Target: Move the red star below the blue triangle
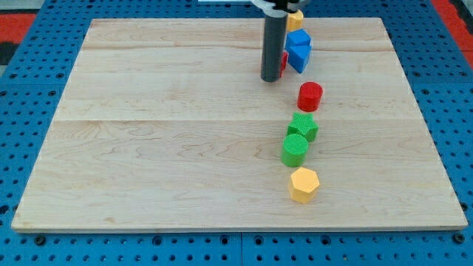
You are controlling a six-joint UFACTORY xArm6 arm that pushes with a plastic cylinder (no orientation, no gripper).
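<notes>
My tip rests on the wooden board near the view's top, right of centre. The red star is mostly hidden behind the rod; only a red sliver shows at the rod's right edge, touching it. Two blue blocks stand just right of that sliver: one I take for the blue triangle, and a blue cube just above it. The two blue shapes are hard to tell apart.
A yellow block sits above the blue blocks, partly behind the arm. Below them runs a column: red cylinder, green star, green cylinder, yellow hexagon. The wooden board lies on a blue pegboard.
</notes>
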